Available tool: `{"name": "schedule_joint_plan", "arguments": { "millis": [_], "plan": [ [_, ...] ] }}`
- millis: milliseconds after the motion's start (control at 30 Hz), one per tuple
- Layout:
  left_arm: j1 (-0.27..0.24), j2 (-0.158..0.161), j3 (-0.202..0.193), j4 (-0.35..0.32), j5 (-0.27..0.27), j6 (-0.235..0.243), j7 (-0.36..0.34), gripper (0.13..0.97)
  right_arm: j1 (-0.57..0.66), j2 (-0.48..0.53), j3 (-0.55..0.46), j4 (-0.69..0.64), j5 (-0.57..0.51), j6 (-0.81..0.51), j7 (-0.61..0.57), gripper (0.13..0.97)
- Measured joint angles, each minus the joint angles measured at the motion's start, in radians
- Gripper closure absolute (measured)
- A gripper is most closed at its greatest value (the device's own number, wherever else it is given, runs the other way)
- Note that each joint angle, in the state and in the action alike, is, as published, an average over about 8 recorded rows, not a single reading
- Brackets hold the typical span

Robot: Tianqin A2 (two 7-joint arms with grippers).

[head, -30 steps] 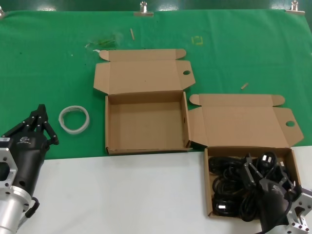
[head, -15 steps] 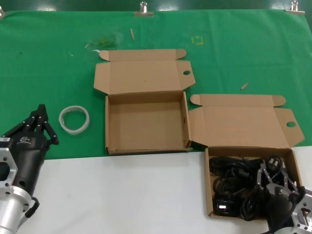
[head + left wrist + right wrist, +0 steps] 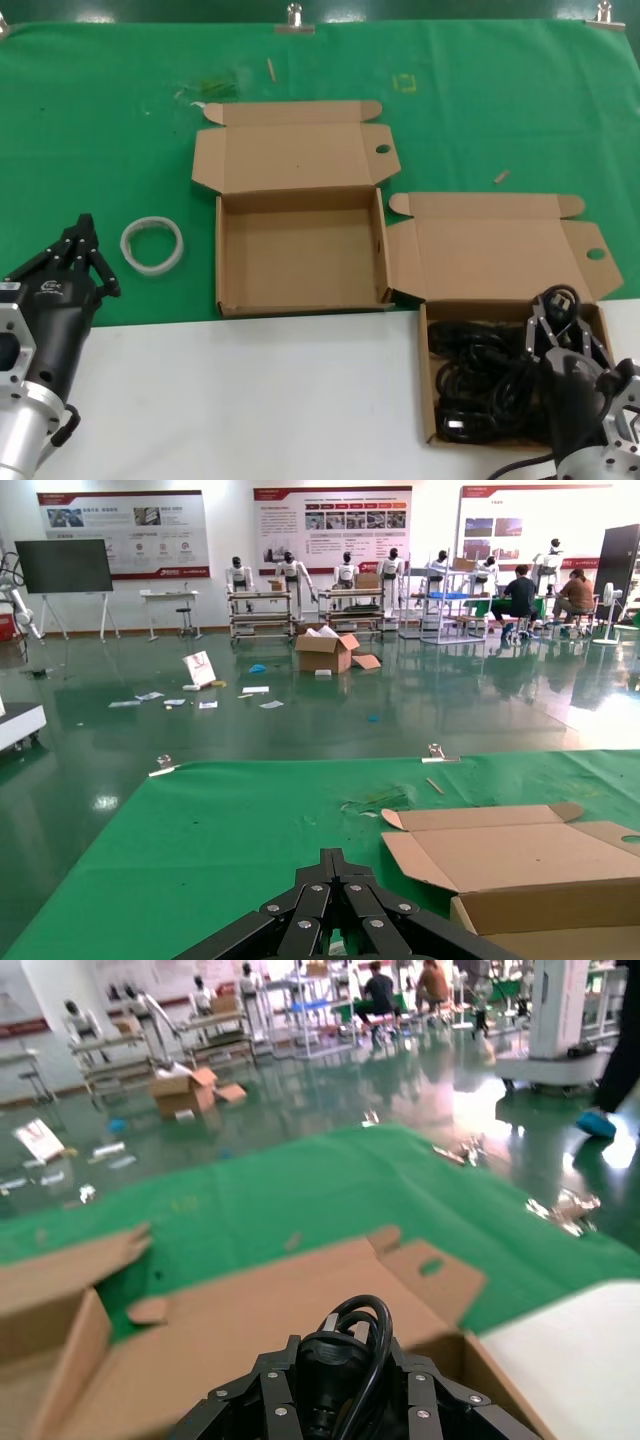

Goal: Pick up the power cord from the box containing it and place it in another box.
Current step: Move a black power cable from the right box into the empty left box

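The black power cord (image 3: pixel 480 375) lies coiled in the open brown cardboard box at the front right (image 3: pixel 427 380). My right gripper (image 3: pixel 556 318) is over that box's right side, shut on the cord's plug and a loop of cable, raised above the coil. In the right wrist view the plug (image 3: pixel 335 1360) sits between the fingers with a cable loop over it. The other brown box (image 3: pixel 300 255) stands open and empty at the middle. My left gripper (image 3: pixel 82 240) is shut and parked at the front left, over the green cloth; it shows shut in the left wrist view (image 3: pixel 332 858).
A white ring of tape (image 3: pixel 152 243) lies on the green cloth left of the empty box. Both lids lie folded back away from me, the empty box's lid (image 3: pixel 290 150) and the cord box's lid (image 3: pixel 495 255). Small scraps lie on the cloth at the back.
My right gripper has risen and moved toward the back of the cord box with the plug end in it. The left arm has not moved.
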Motion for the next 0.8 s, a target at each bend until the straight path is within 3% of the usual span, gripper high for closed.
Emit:
{"name": "schedule_joint_plan", "arguments": {
  "millis": [267,467,633,800],
  "plan": [
    [0.000,0.000,0.000,0.000,0.000,0.000,0.000,0.957,0.006,0.000,0.001,0.148,0.036,-0.051,-0.052,0.785],
    [0.000,0.000,0.000,0.000,0.000,0.000,0.000,0.957,0.117,0.000,-0.041,0.233,0.133,-0.138,-0.107,0.787],
    [0.000,0.000,0.000,0.000,0.000,0.000,-0.001,0.957,0.273,0.000,-0.081,0.168,0.217,-0.245,-0.131,0.787],
    [0.000,0.000,0.000,0.000,0.000,0.000,0.000,0.957,0.445,0.003,-0.146,-0.023,0.288,-0.352,-0.101,0.787]
  ]
}}
